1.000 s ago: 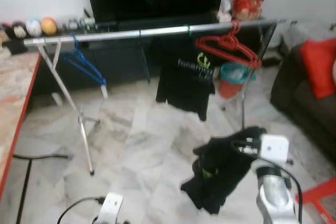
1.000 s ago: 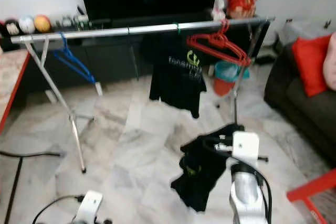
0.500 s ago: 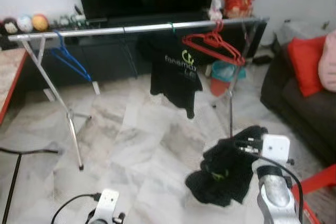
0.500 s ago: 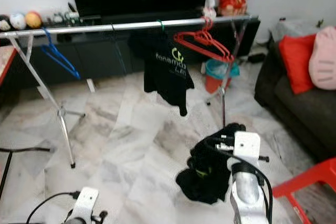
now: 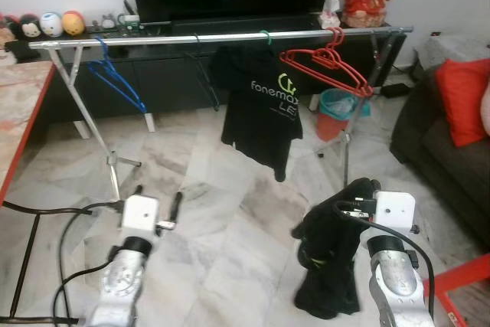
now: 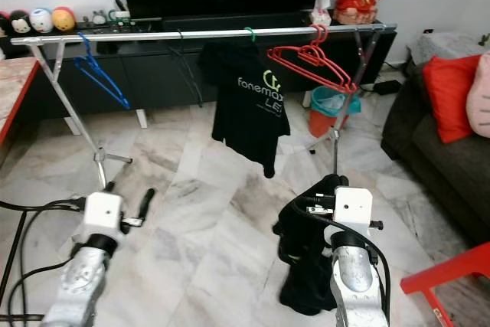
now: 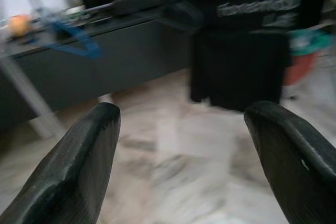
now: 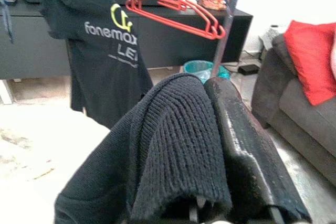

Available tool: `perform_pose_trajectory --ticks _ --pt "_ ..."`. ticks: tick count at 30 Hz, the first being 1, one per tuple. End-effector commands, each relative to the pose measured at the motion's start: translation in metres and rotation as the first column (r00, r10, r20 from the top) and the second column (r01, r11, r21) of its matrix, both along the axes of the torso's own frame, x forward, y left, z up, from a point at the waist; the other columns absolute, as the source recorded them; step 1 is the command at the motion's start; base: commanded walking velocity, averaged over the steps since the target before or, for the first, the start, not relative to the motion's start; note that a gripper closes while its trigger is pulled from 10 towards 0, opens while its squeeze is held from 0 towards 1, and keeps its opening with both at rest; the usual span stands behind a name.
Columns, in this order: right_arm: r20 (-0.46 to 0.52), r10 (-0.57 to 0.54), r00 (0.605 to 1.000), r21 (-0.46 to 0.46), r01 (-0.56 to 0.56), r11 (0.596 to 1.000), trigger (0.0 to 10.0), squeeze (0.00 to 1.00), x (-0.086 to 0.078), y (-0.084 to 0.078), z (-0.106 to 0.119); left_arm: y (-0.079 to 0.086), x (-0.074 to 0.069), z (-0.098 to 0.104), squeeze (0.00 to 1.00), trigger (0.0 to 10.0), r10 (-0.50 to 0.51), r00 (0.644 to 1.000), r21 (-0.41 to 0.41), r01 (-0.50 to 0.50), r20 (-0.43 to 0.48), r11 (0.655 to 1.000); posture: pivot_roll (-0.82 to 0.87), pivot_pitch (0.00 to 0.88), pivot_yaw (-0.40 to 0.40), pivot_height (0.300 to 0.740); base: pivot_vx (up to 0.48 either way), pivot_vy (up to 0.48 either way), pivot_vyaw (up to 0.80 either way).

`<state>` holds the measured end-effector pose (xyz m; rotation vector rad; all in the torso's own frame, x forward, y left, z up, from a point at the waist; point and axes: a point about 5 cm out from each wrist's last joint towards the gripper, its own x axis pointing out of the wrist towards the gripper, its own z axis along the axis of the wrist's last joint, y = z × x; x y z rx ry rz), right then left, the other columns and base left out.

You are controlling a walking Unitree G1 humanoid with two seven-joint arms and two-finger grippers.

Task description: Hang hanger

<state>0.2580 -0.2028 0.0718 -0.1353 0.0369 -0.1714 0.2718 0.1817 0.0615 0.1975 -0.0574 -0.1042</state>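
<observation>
Two end effectors are up in front of the robot, and the work is plainly still ahead. The right end effector (image 6: 325, 206) is clamped on a bunched black garment (image 5: 325, 262), which droops from it toward the marble floor (image 5: 230, 212); if a hanger sits inside that cloth, I can't make it out. The left end effector (image 7: 181, 124) is spread wide, holding nothing, out in front over the floor.

Now the rail (image 5: 222, 37): a long silver bar on crossed legs, standing well ahead of the robot in front of the dark TV cabinet (image 5: 176, 74). Nothing from the right end effector has reached it yet, so I'd judge the hang is not done; the robot must close in, lift the load and hook it on.

Counting what's on the rail: one blue hanger (image 5: 115, 86) near the left end, one dark hanger next to it, one black T-shirt (image 5: 262, 109) with printed lettering on a green hook around the middle, and a cluster of red hangers (image 5: 329, 70) toward the right end, at least two, too overlapped for an exact count. One orange-red bin with a teal liner (image 5: 337, 103) sits behind them.
</observation>
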Motion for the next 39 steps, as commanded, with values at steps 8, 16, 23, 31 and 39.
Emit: perform_pose_trajectory --ticks 8,16,23,31,39 --pt "0.091 -0.002 0.996 0.013 0.001 1.000 10.0 0.00 -0.002 -0.009 0.018 -0.016 -0.019 0.004 0.00 10.0 -0.051 0.998 -0.031 0.050 -0.039 0.998 0.01 0.000 -0.029 0.740 0.000 0.000 0.00" --pt "0.091 -0.003 0.996 -0.010 0.004 1.000 10.0 0.00 -0.007 -0.015 0.019 -0.031 -0.011 0.014 0.00 10.0 -0.075 0.996 -0.064 0.073 -0.036 0.995 -0.01 0.000 -0.027 0.740 0.114 0.000 0.00" --pt "0.079 0.078 0.994 0.007 -0.079 0.997 10.0 0.00 0.003 0.005 0.017 -0.024 0.002 0.020 0.00 10.0 -0.042 0.999 -0.051 0.041 -0.017 0.998 0.03 0.000 -0.063 0.740 0.331 0.000 0.00" --pt "0.082 0.064 0.995 0.041 -0.067 0.997 10.0 0.00 0.013 0.006 0.016 -0.023 0.008 0.030 0.00 10.0 -0.035 0.999 -0.047 0.035 0.001 0.998 0.05 0.000 -0.040 0.740 0.370 0.000 0.00" --pt "0.074 0.062 0.995 0.055 -0.066 0.996 10.0 0.00 0.008 0.014 0.010 -0.018 0.011 0.031 0.00 10.0 -0.058 0.998 -0.024 0.058 -0.007 0.998 0.03 0.000 -0.011 0.740 0.388 0.000 0.00"
